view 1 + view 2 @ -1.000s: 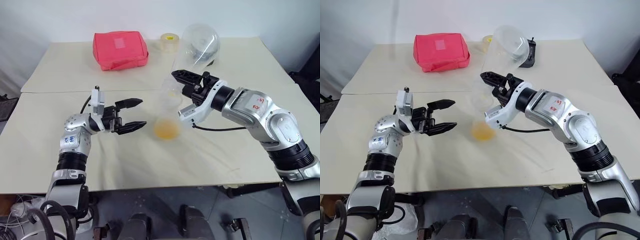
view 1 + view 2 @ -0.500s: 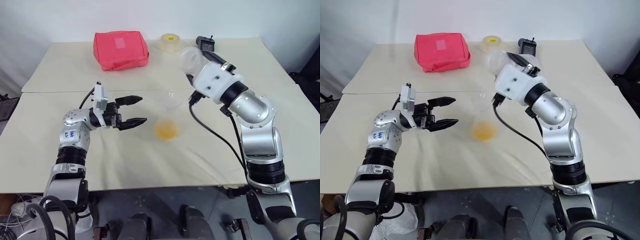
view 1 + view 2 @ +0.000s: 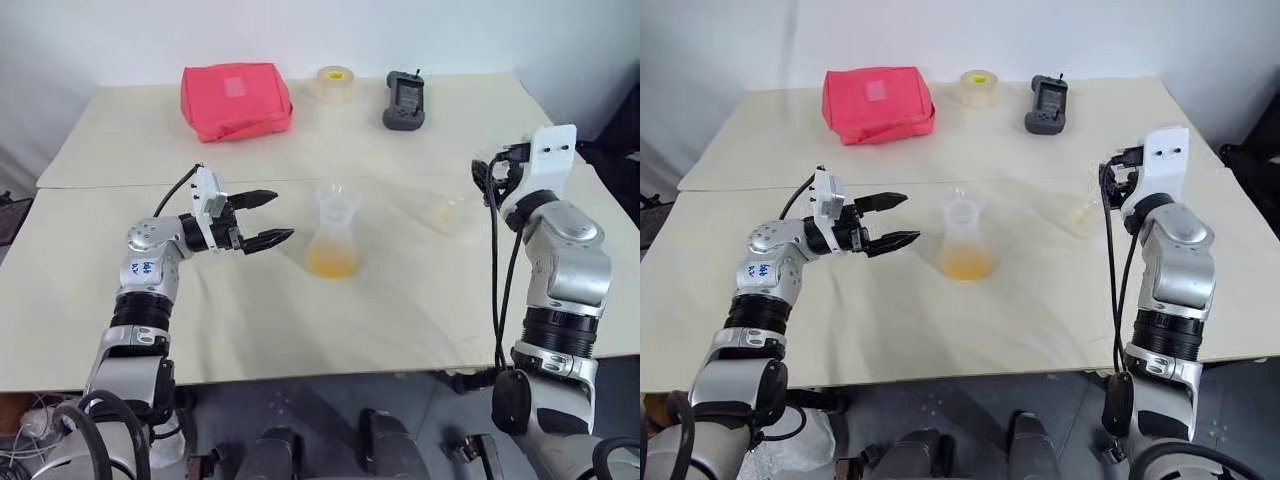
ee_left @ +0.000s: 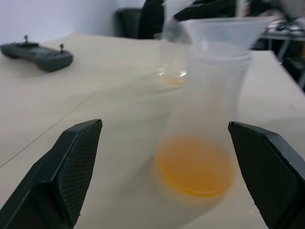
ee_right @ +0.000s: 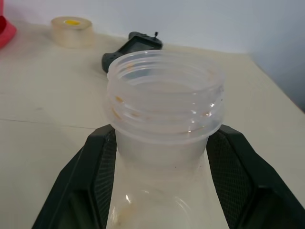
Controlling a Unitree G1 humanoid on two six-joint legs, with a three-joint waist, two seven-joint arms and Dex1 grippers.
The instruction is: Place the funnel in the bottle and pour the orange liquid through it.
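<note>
Left eye view | bottle (image 3: 334, 235) clear, orange liquid (image 3: 332, 262) pooled | left pincer (image 3: 267, 219) agape | right pincer (image 5: 162, 157) clamps jar (image 5: 164, 109)

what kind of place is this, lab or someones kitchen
Probably a robot test room or lab, not a kitchen. Two plain cream tables are pushed together against a bare white wall, set with props: a clear bottle holding orange liquid, a tape roll, a red pouch and a black handheld controller.
</note>
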